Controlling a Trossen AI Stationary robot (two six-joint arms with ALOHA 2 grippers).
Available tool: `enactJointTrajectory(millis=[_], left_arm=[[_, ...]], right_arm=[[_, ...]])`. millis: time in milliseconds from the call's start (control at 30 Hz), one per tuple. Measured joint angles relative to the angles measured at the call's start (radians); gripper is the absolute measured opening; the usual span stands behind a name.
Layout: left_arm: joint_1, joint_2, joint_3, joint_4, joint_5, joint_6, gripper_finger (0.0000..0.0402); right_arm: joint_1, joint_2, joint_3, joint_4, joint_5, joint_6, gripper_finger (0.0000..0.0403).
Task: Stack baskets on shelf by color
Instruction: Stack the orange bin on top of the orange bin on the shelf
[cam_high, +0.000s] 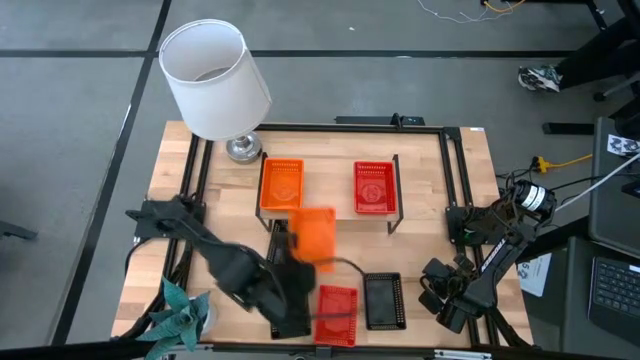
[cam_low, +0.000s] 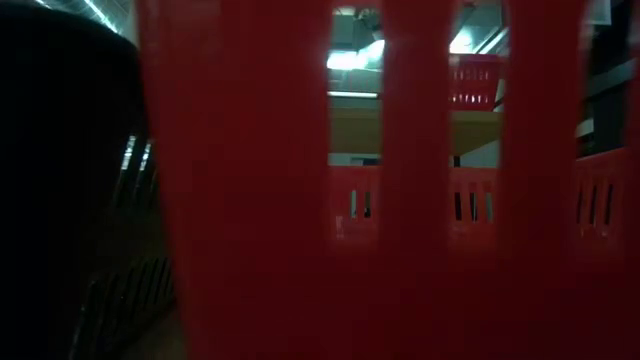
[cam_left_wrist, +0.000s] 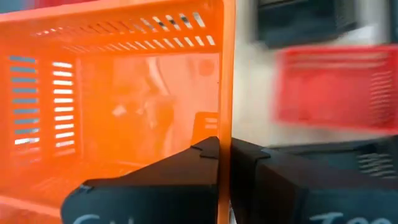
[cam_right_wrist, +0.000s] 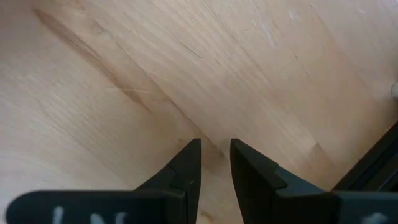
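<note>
My left gripper (cam_high: 303, 258) is shut on an orange basket (cam_high: 317, 234), which it carries just near of the shelf (cam_high: 330, 196). On the shelf rest another orange basket (cam_high: 281, 185) at its left end and a red basket (cam_high: 374, 188) toward its right. A red basket (cam_high: 336, 315) and a black basket (cam_high: 383, 300) lie on the table near its near edge. That near red basket's wall (cam_low: 250, 200) fills the low view. My right gripper (cam_high: 443, 292) waits at the table's right, slightly open over bare wood (cam_right_wrist: 124, 74). My left gripper pinches one side wall of the orange basket at its rim (cam_left_wrist: 225, 124), with one finger (cam_left_wrist: 199, 158) inside the basket and the other (cam_left_wrist: 255, 162) outside. The basket is lifted clear of the table, and its open hollow (cam_left_wrist: 124, 106) shows in the left wrist view.
A white-shaded lamp (cam_high: 215, 80) stands at the table's far left corner. A teal plant-like thing (cam_high: 178, 312) sits at the near left corner. Black frame rails (cam_high: 455, 170) run along the table's sides. Bare wood (cam_high: 420, 190) lies right of the shelf.
</note>
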Motion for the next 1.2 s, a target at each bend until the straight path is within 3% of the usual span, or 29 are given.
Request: enactJointTrajectory(millis=[100,200,400,600,833,1067,1200], left_arm=[[0.025,-0.054,-0.008,-0.1,-0.069,-0.026,0.0],[0.062,-0.113,-0.018,-0.07,-0.067,0.125,0.0],[0.2,-0.21,-0.076,-0.092,0.025,0.205,0.0],[0.29,-0.379,-0.311,-0.089,0.09,0.271,0.0],[0.299,-0.587,-0.541,-0.061,0.108,0.156,0.0],[0.318,-0.569,-0.627,0.124,0.173,0.289,0.0],[0.361,-0.53,-0.65,0.122,0.224,0.316,0.0]], right_arm=[[0.0,0.0,0.0,0.0,0.0,0.0,0.0086],[-0.001,0.0,0.0,0.0,0.0,0.001,0.0086],[-0.001,0.0,0.0,0.004,0.0,0.0,0.0086],[-0.001,0.0,0.0,0.006,0.0,0.0,0.0086],[-0.001,0.0,0.0,0.011,0.001,0.002,0.0086],[-0.001,0.0,0.0,0.011,0.007,0.002,0.0086],[-0.001,0.0,0.0,0.011,0.008,0.002,0.0086]])
